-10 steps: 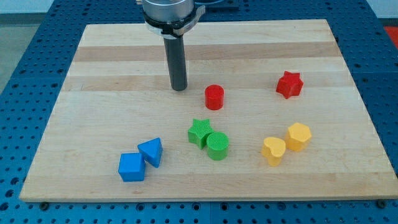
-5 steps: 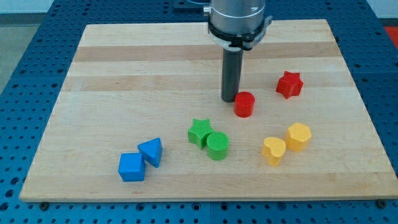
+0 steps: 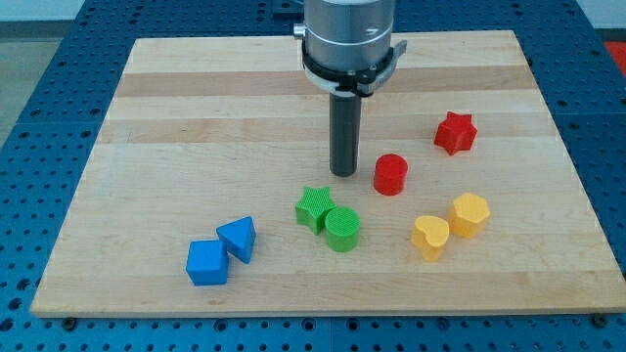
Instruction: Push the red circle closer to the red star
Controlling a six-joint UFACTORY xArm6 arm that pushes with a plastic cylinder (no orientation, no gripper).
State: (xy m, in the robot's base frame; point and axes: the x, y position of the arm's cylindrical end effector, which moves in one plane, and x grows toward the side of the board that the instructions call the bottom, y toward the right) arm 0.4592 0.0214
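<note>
The red circle stands on the wooden board, right of centre. The red star sits up and to the view's right of it, about a block's width of bare wood between them. My tip rests on the board just left of the red circle, with a small gap between them, and above the green pair.
A green star and a green circle touch each other below my tip. A yellow heart and a yellow hexagon lie at lower right. A blue cube and a blue triangle lie at lower left.
The red circle has been pushed rightward toward the red star, then slightly down. My tip swept right behind it and has now drawn back a little to the left and down.
</note>
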